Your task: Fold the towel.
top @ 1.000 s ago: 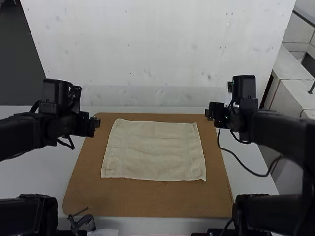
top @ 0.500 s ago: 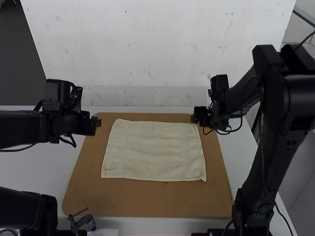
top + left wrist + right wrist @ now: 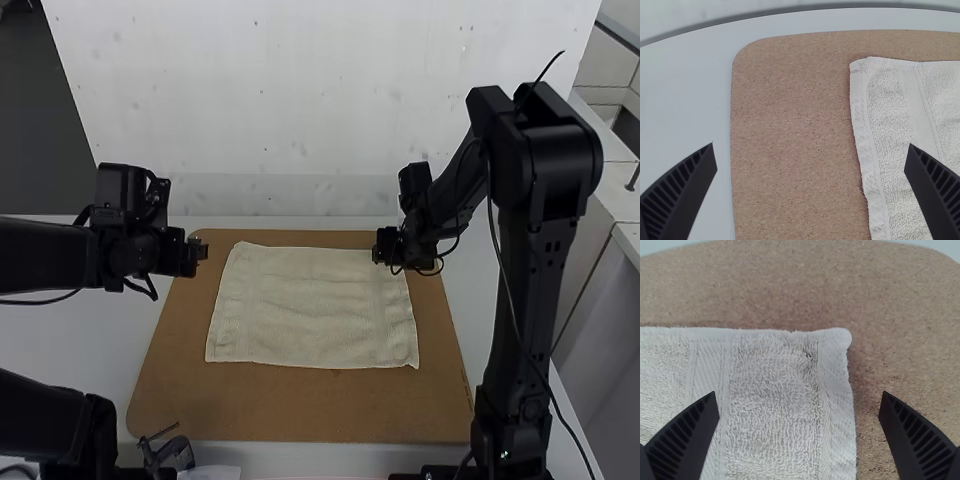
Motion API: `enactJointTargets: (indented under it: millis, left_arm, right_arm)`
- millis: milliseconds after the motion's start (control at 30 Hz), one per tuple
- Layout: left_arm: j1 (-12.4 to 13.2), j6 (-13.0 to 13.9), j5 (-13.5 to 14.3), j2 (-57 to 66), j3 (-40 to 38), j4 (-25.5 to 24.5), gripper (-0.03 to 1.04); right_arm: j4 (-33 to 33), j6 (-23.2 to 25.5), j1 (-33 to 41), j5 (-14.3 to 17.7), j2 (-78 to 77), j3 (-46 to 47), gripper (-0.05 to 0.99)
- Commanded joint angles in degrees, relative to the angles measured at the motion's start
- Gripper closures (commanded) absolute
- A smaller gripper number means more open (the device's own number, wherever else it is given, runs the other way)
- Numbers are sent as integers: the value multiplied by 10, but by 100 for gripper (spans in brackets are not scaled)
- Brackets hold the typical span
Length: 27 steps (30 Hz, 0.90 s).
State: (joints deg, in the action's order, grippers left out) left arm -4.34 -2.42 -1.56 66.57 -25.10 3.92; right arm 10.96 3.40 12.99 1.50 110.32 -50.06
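In the high view the pale towel [image 3: 312, 308] lies spread in a single layer on the brown board. The left gripper [image 3: 202, 249] hangs beside the towel's far left corner. The right gripper [image 3: 378, 254] is over the towel's far right corner. Seen from the left wrist, the left gripper [image 3: 810, 162] is open, one finger over the towel [image 3: 890, 125] edge. From the right wrist, the right gripper [image 3: 799, 407] stands open with its fingers on either side of the towel's [image 3: 775, 380] side hem, near the corner.
The brown board [image 3: 300, 410] extends around the towel on the pale table [image 3: 60, 350]. A small dark clamp-like object [image 3: 170, 450] is at the near left edge. A wall stands behind the table.
The right arm has swung inward, carrying its gripper leftward from beside the board to above the towel's far right corner. The left gripper has barely shifted, and the towel lies as before.
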Motion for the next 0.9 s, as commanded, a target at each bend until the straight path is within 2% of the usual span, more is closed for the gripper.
enactJointTargets:
  millis: [0, 67, 200, 367, 700, 867]
  left_arm:
    - [1, 1, -5, 23, -4, 15, 4]
    - [-1, 3, -6, 45, -9, 15, 5]
    - [-16, 7, -5, 120, -46, 15, 6]
    - [-33, 6, 3, 226, -116, 12, 6]
    - [-48, -2, 13, 366, -274, -30, 6]
    - [-54, -6, 19, 427, -314, -32, 6]
  right_arm:
    - [-21, 11, 17, 50, 42, -28, 38]
    - [-26, 10, 17, 66, 58, -34, 66]
    - [-31, 17, 17, 73, 69, -37, 92]
    - [-30, 21, 14, 73, 69, -38, 92]
    - [-31, 21, 15, 73, 72, -37, 92]
    - [-31, 21, 15, 74, 76, -39, 92]
